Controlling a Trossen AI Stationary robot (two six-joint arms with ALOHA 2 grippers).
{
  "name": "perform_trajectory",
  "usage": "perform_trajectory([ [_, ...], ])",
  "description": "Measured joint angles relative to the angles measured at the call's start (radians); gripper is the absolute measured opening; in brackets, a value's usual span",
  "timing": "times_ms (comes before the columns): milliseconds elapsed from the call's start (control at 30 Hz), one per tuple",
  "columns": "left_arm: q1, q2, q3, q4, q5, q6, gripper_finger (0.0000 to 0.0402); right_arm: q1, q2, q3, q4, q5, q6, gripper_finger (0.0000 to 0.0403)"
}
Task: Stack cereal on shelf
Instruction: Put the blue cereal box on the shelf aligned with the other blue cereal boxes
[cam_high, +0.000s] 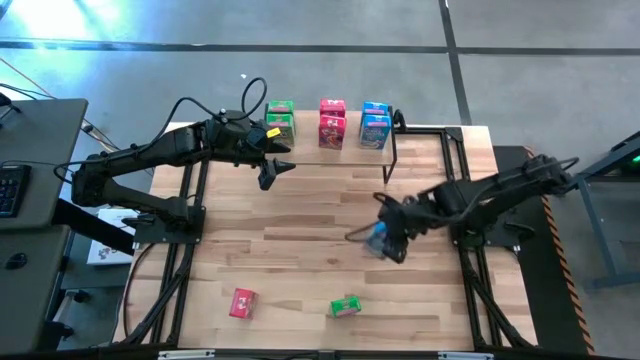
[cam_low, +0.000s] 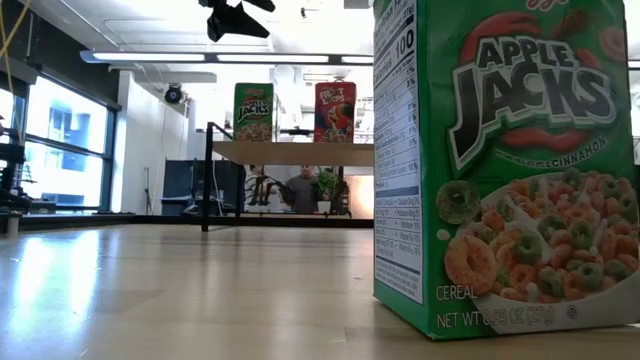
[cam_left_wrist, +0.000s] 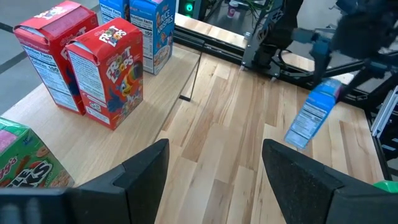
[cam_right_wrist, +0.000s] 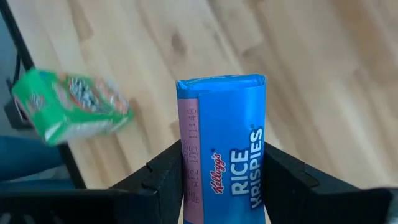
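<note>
On the shelf (cam_high: 430, 140) I am counting two green boxes (cam_high: 280, 120), two red boxes (cam_high: 332, 122) and two blue boxes (cam_high: 375, 124), and one red box (cam_high: 243, 303) is lying and one green box (cam_high: 346, 306) is standing on the wooden table (cam_high: 300, 230), near its front edge. The floor around is grey, and in the low view a person (cam_low: 300, 190) is sitting in the bright room behind. My left gripper (cam_high: 272, 168) is hanging released just beside the green boxes, and my right gripper (cam_high: 385, 238) is grasping a blue Rice Krispies box (cam_right_wrist: 224, 143) above the middle of the table, well apart from the shelf.
</note>
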Motion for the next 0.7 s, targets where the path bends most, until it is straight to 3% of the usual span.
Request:
perform_trajectory([
  [267, 0.000, 0.000, 0.000, 0.000, 0.000, 0.000, 0.0248, -0.173, 0.092, 0.188, -0.129, 0.003, -0.211, 0.0169],
  [700, 0.000, 0.000, 0.000, 0.000, 0.000, 0.000, 0.0248, -0.430, 0.288, 0.580, -0.422, 0.007, -0.718, 0.0169],
])
